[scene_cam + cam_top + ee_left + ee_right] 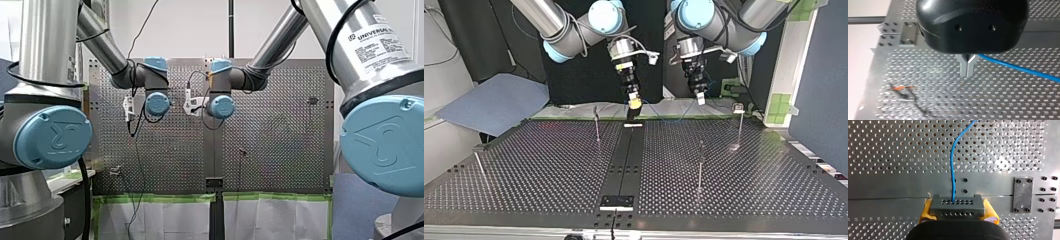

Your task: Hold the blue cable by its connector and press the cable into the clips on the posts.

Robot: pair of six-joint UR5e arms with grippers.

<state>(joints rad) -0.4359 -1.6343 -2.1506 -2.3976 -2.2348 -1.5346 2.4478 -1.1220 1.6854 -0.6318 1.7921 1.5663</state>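
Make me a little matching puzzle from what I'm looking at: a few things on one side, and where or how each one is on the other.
Things:
1. blue cable
2. connector
3. left pincer
4. posts

States:
A. stand upright on the perforated table
B. clamped between the right pincer's yellow pads
C. metal fingers shut together
D. runs out of a hole in the connector

Pairs: 1-D; 2-B; 3-C; 4-A
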